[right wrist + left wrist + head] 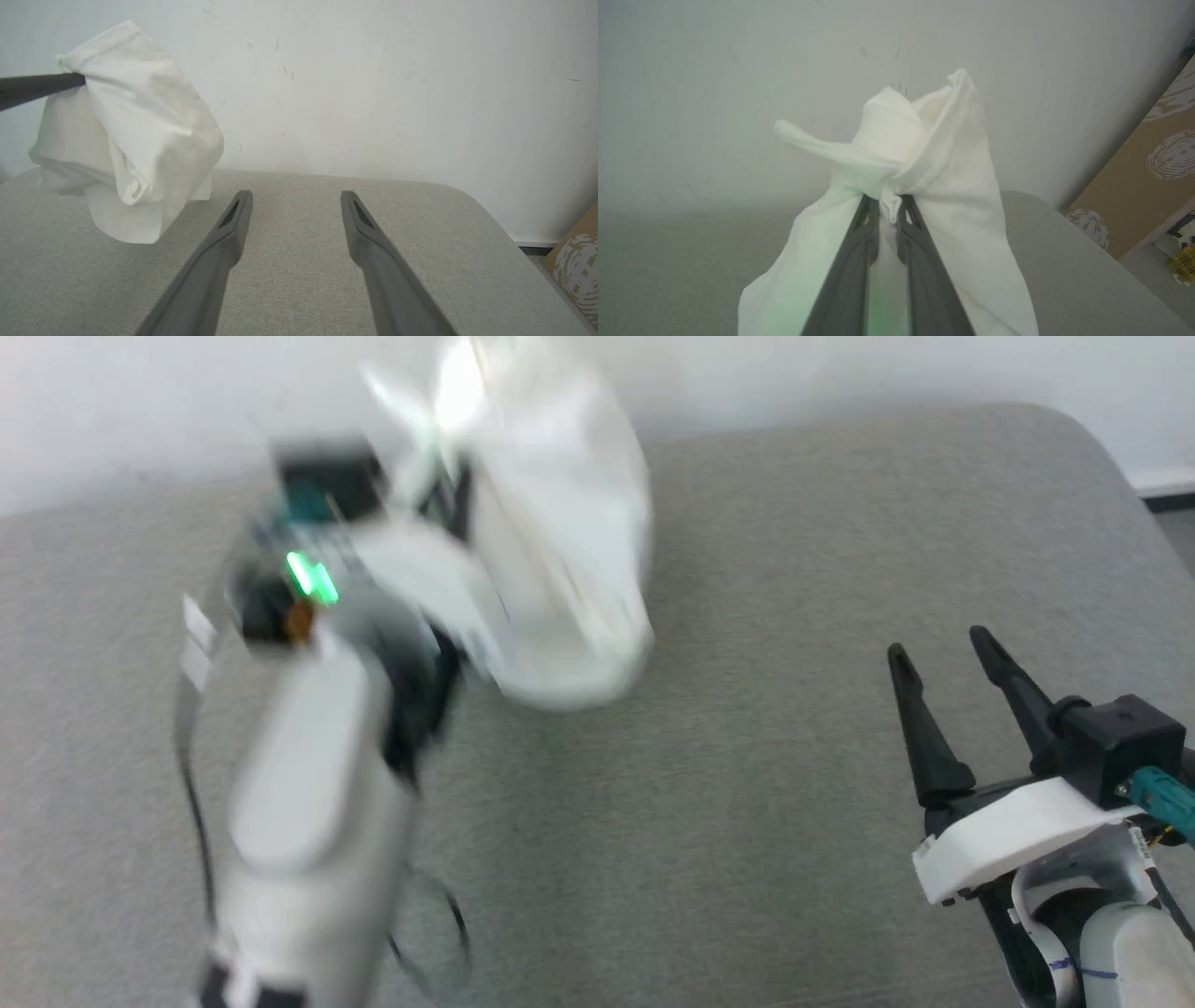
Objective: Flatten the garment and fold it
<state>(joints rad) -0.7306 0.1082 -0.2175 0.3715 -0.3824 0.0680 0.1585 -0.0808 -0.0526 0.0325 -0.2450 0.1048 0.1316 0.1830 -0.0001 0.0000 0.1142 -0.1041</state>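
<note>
Left wrist view gives the clearest look at the thin white cloth shirt (924, 154): it is gathered into a twisted knot and hangs in the air as a crumpled bundle, with a rolled strip of cloth sticking out to one side. The left hand (889, 205) has its two long dark fingers drawn narrow on that knot, pinching a small fold between the tips. From the right wrist view the bundle droops over the far left part of the grey fabric-covered worktop (420, 233); I cannot tell whether its lowest fold touches the surface. The head view is smeared around this arm, so nothing fine can be read there. The right hand (296, 193) stands wide and holds nothing, high over the worktop and well apart from the shirt. As I judge it, flattening has barely begun. The pinch is small, so a sharp swing could pull the cloth free and drop it in a heap. Laid down as it hangs, the layers would trap creases and hide the sleeves. A brown cardboard panel with white swirl prints (1148, 186) stands beside the worktop, perhaps a box; what it holds cannot be seen.
</note>
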